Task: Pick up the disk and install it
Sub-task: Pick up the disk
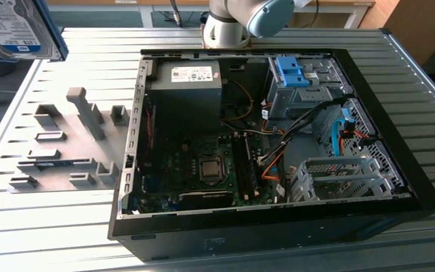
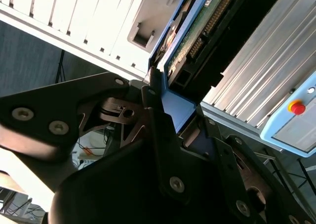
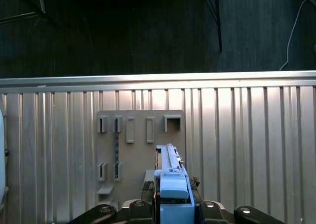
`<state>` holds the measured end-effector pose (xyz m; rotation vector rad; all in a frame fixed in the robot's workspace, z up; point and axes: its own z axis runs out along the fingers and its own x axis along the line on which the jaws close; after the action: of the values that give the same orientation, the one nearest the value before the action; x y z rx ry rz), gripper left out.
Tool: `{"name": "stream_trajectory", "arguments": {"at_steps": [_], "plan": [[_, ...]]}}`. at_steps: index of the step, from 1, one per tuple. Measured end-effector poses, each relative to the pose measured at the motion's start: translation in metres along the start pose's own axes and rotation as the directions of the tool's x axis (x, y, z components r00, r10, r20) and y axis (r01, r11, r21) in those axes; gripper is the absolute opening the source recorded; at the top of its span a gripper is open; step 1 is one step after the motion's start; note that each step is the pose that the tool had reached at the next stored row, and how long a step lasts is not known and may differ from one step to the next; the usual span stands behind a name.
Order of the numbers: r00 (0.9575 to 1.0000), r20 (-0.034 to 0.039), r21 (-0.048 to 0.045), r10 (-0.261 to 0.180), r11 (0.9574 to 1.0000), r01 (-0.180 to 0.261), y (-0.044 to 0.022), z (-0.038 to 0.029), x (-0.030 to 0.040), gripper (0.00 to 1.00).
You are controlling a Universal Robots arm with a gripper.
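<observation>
We see the gripper clamped on the disk by its blue frame, high above the table's rack edge. We judge it stiff, fairly heavy and shock-sensitive, so the frame sides are the safest hold.

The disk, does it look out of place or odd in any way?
Nothing looks damaged. The disk hangs in the air at the exterior view's upper left, clamped by its blue frame in the gripper, apart from the open computer case.
</observation>
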<state>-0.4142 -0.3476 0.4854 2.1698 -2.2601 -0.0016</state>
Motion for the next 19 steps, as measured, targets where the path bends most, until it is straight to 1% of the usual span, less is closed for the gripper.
{"name": "stream_trajectory", "arguments": {"at_steps": [7, 15, 19], "plan": [[1.0000, 0.0000, 0.0000, 0.000, 1.0000, 0.000, -0.0092, -0.0001, -0.0004, 0.37], [1.0000, 0.0000, 0.0000, 0.000, 1.0000, 0.000, -0.0250, -0.0002, -0.0010, 0.37], [1.0000, 0.0000, 0.0001, 0.000, 1.0000, 0.000, -0.0308, -0.0001, -0.0012, 0.37]]}}
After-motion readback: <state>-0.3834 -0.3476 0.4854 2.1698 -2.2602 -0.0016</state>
